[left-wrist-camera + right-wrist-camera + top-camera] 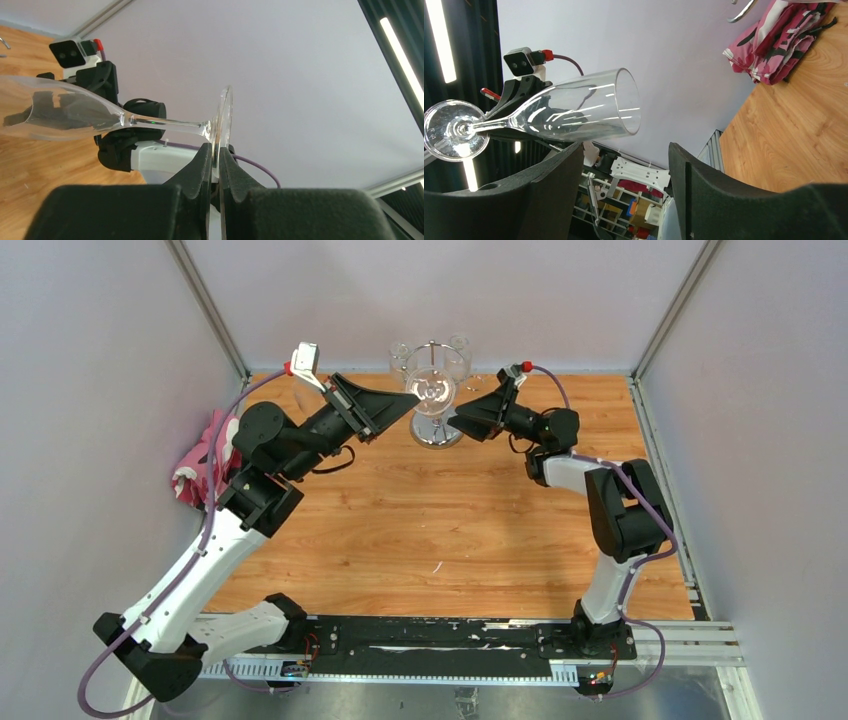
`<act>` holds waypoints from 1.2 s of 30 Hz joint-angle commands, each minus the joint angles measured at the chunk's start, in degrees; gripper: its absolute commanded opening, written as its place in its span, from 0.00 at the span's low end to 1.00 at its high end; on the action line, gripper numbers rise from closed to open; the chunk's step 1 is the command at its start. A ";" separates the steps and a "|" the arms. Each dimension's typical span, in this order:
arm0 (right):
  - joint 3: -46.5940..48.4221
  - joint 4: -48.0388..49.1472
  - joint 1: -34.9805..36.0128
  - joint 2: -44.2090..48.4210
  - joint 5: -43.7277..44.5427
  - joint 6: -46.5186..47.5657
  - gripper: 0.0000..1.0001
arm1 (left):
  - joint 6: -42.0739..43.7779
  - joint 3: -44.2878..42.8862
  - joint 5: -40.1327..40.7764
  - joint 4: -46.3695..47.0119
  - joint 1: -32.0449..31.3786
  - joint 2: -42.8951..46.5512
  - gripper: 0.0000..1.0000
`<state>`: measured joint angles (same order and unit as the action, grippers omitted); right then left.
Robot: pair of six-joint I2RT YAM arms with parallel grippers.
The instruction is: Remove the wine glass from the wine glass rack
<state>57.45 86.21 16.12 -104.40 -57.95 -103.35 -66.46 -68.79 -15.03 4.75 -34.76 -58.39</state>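
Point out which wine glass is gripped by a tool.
The front wine glass, its foot pinched by the left tool; the two rear glasses are untouched.

Pale lilac walls [100,390], wood-grain tabletop [450,530], aluminium corner posts [207,305], bright light strip [400,54] overhead.

You're seeing white-and-black shells covering the left arm [195,575] and right arm [610,585], purple cables [207,502] trailing along both, black wedges forming left claw [412,400] and right claw [455,418].

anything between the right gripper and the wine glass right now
Nothing visible. The bowl of the wine glass lies just ahead of the open right gripper, with only air between them. The left gripper pinches its foot.
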 commanded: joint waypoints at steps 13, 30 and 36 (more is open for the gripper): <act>3.68 5.25 4.67 2.97 7.54 1.98 0.69 | 0.45 0.80 0.41 2.13 -1.26 4.20 0.00; 5.16 5.23 8.82 4.92 9.43 -0.74 0.67 | 0.51 2.33 2.85 3.08 -1.28 5.82 0.00; 5.71 5.28 9.71 4.85 9.78 -1.34 0.66 | 1.20 1.89 3.62 3.50 -1.19 5.83 0.00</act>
<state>60.60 86.94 23.97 -101.08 -48.16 -103.39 -66.52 -66.67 -12.86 6.22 -35.51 -52.60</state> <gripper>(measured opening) 0.662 0.110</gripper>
